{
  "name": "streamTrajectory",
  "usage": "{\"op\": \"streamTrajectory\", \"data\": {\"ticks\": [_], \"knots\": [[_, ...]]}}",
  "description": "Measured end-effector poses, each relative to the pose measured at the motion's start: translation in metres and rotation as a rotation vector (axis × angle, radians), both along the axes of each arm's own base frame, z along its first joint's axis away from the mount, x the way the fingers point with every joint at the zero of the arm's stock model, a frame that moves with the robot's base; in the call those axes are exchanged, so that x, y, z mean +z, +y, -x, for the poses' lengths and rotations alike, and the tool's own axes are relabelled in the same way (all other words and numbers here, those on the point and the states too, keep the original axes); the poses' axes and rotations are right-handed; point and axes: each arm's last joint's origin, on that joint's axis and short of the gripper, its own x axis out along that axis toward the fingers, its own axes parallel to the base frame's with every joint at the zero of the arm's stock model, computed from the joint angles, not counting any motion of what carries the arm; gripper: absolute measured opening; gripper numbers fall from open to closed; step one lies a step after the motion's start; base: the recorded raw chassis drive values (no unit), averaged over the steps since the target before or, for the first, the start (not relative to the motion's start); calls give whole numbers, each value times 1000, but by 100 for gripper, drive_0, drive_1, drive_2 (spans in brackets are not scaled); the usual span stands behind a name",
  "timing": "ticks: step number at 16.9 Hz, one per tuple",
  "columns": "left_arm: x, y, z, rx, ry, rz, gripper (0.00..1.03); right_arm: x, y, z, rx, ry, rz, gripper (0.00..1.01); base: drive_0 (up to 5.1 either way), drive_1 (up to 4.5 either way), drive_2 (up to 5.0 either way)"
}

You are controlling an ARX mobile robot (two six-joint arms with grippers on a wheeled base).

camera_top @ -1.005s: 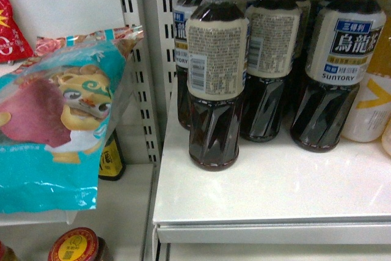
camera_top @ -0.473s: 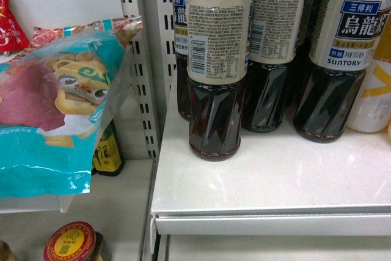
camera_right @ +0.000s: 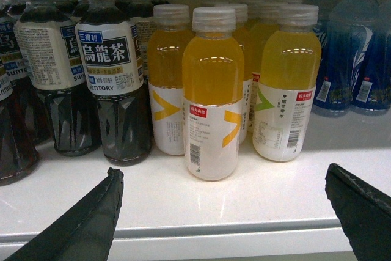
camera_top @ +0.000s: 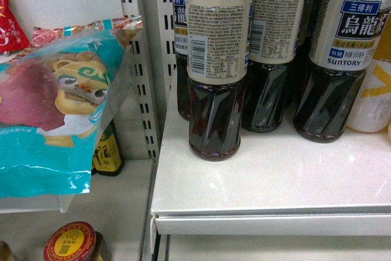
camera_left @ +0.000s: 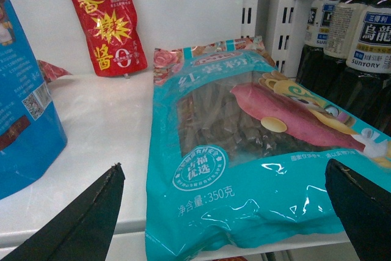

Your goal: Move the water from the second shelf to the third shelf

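Note:
The water is in view in the right wrist view. My left gripper (camera_left: 223, 164) is open in the left wrist view, its two dark fingers spread wide on either side of a teal sweet-potato noodle bag (camera_left: 256, 151) lying on a white shelf (camera_left: 104, 126). In the right wrist view my right gripper (camera_right: 224, 168) is also open and holds nothing. It hangs in front of a shelf edge (camera_right: 214, 230), facing yellow drink bottles (camera_right: 212, 96). Neither gripper shows in the head view.
Dark oolong tea bottles (camera_top: 218, 65) stand in rows on the white shelf (camera_top: 275, 181), with the same kind (camera_right: 113, 71) left of the yellow ones. Dark-blue bottles (camera_right: 348, 53) sit at far right. A red sauce pouch (camera_left: 107, 25), a blue bag (camera_left: 24, 96) and slotted uprights (camera_top: 143, 59) are near.
The head view dropped slightly between one second and half a second ago, so the tea bottles' caps left the top edge. Nothing has moved since.

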Motion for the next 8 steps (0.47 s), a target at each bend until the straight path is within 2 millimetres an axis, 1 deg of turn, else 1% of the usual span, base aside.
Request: {"op": "streamTrajectory", "data": {"ticks": [8], "knots": [[0,0,0,0,0,0,98,0,0,0,0,0,0,98,0,0,0]]}}
